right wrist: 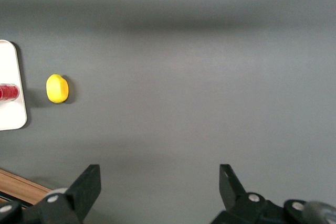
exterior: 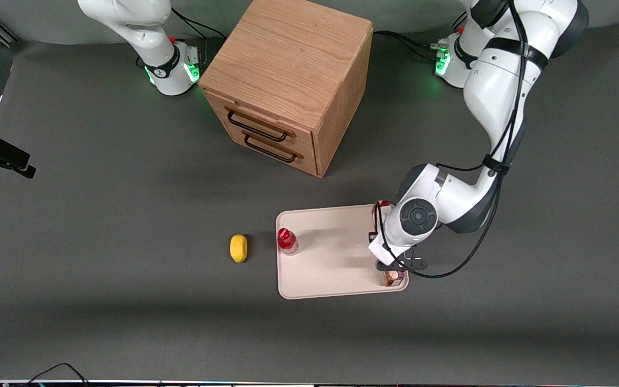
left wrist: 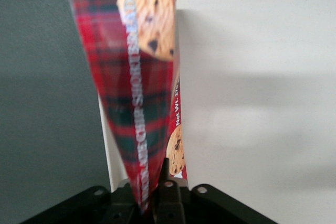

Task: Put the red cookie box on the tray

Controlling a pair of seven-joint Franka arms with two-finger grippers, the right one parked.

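Note:
The red cookie box (left wrist: pixel 139 93), a long tartan-red carton printed with chocolate-chip cookies, is pinched near its middle between the fingers of my gripper (left wrist: pixel 155 195), which is shut on it. The box reaches away from the wrist camera along the rim of the cream tray (left wrist: pixel 252 103). In the front view the gripper (exterior: pixel 398 264) hangs over the tray (exterior: pixel 336 252) at its edge toward the working arm's end. A short end of the box (exterior: pixel 394 278) shows under the gripper near the tray's front corner. I cannot tell whether the box touches the tray.
A small red-capped bottle (exterior: pixel 287 240) stands on the tray's edge toward the parked arm's end. A yellow lemon-like fruit (exterior: pixel 238 248) lies on the grey table beside it. A wooden two-drawer cabinet (exterior: pixel 288 80) stands farther from the front camera.

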